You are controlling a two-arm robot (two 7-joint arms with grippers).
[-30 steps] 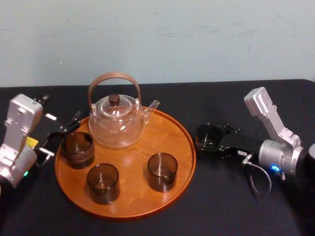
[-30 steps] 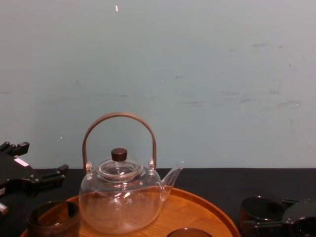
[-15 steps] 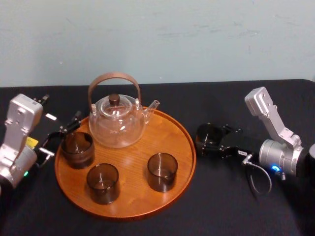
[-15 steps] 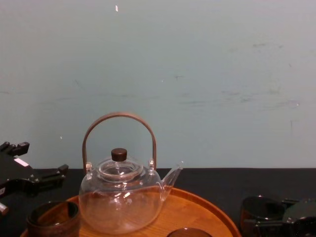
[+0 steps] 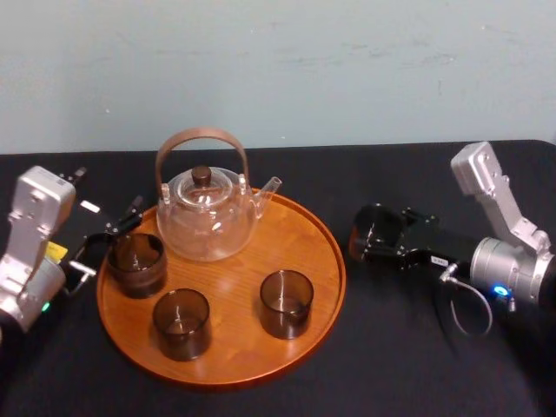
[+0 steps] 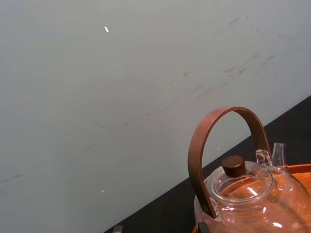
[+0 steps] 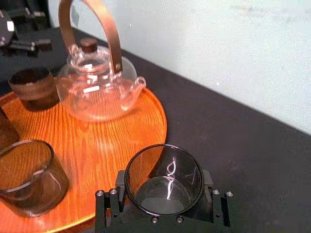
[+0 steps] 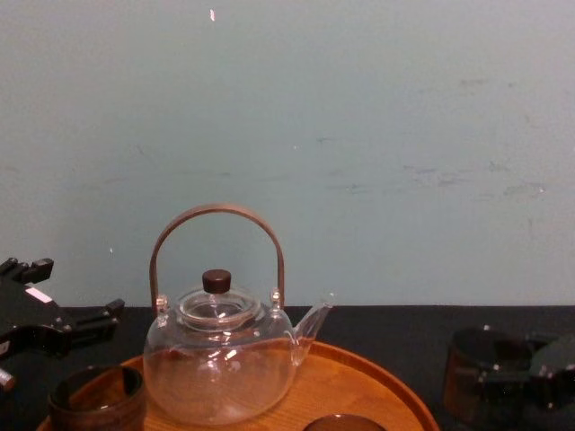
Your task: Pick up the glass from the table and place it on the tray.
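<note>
Right tool (image 5: 387, 243) is clamped on the glass (image 5: 372, 228), one finger on each side of its wall. The glass is upright, mouth up, with nothing in it that I can see. It sits over the bare black desk (image 5: 391, 365), just right of the tray (image 5: 306, 291), clear of the rim and not over the wood. In the right wrist view the black fingers (image 7: 108, 206) bracket the glass low on its body, with the tray rim close beside. Can't tell whether the glass base is touching the desk cloth or is off it. The tray carries a clear teapot (image 5: 207, 221) at the back, with a brown hoop handle, a dark lid knob and its spout pointing toward the right arm. Three smoky brown glasses also stand on it, all upright and apart from each other: one at the left rim (image 5: 137, 263), one front-left (image 5: 182, 323) and one front-right (image 5: 287, 303). Left tool (image 5: 104, 243) sits on the desk side of the tray's left rim, next to the left-rim glass. Its fingers are spread and it is holding nothing. Can't tell whether it touches that glass.
</note>
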